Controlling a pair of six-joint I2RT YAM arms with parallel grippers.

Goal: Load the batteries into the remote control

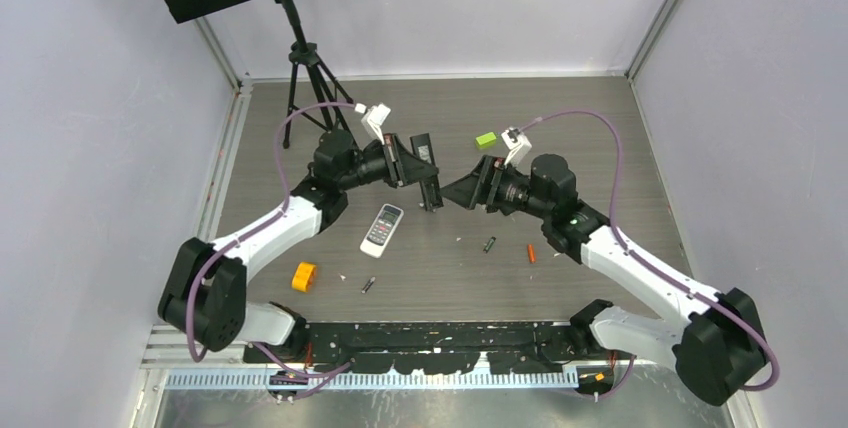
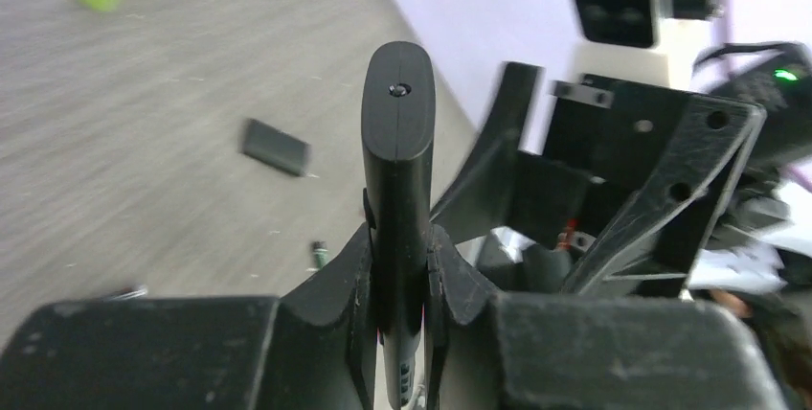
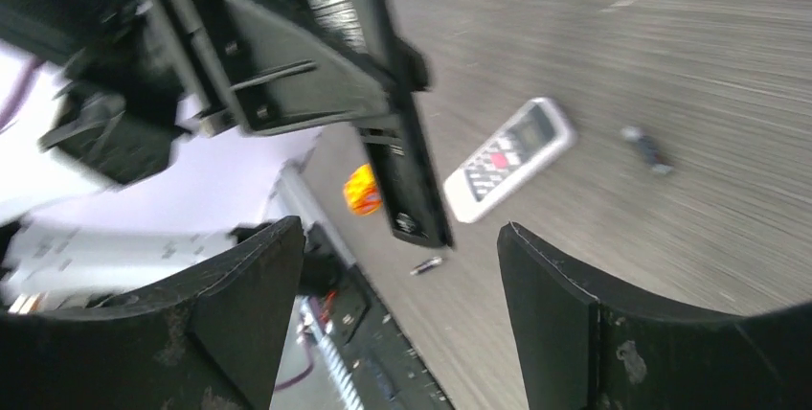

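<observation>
I could read nothing: the marks on the white remote (image 1: pixel 382 229) and the black remote (image 2: pixel 396 170) were too small and blurred.

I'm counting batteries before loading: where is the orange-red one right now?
In the top view, the orange-red battery lies on the table right of centre, just right of a dark battery and close beside the right arm.

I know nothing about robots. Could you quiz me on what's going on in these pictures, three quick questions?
1. True or false: the left gripper is clamped on a black remote.
2. The white remote is: A flat on the table; B held in the air; C standing on end.
3. Fill in: the right gripper has its jaws ____.
Key: 1 true; 2 A; 3 open.
</observation>
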